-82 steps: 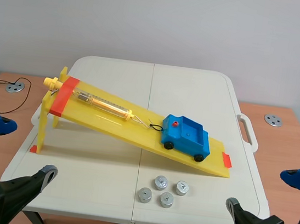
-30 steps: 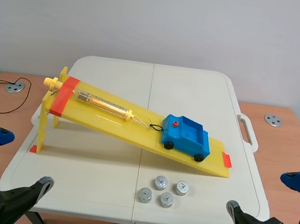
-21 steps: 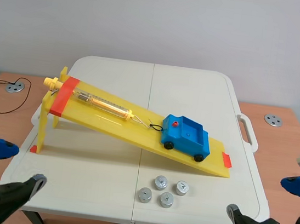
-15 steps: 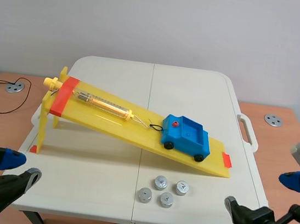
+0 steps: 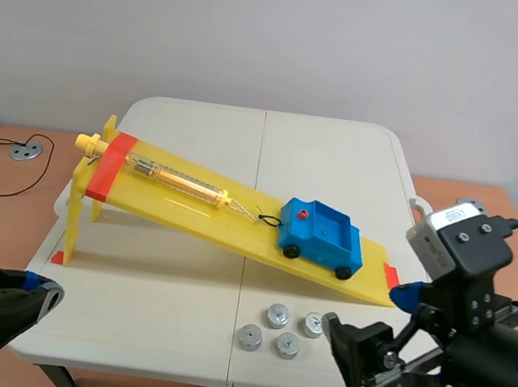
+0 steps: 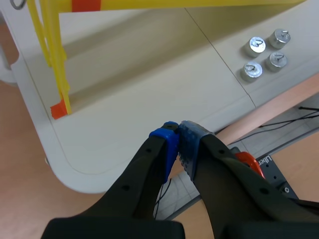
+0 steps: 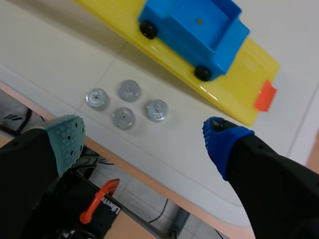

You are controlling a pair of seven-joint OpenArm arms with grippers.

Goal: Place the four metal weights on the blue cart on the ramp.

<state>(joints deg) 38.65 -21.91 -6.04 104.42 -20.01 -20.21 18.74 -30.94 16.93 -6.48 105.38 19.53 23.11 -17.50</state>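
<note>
Four round metal weights (image 5: 281, 330) lie in a cluster on the white table, just in front of the yellow ramp (image 5: 200, 207). The blue cart (image 5: 321, 235) sits low on the ramp with its bed empty. My right gripper (image 5: 368, 311) hovers open to the right of the weights; in the right wrist view the weights (image 7: 127, 105) lie below and ahead of the gripper (image 7: 144, 139), and the cart (image 7: 194, 30) is beyond them. My left gripper (image 5: 37, 286) is shut on nothing over the table's front left corner, with its fingers (image 6: 170, 142) pressed together.
A spring scale (image 5: 170, 178) lies along the ramp, hooked to the cart by a cord. The ramp's tall yellow leg (image 6: 52, 55) stands ahead of the left gripper. A table handle (image 5: 427, 225) juts out at the right edge. A cable runs over the left side table.
The left gripper has closed from wide open and sunk toward the front left corner. The right arm has swung in over the front right of the table, toward the weights.
</note>
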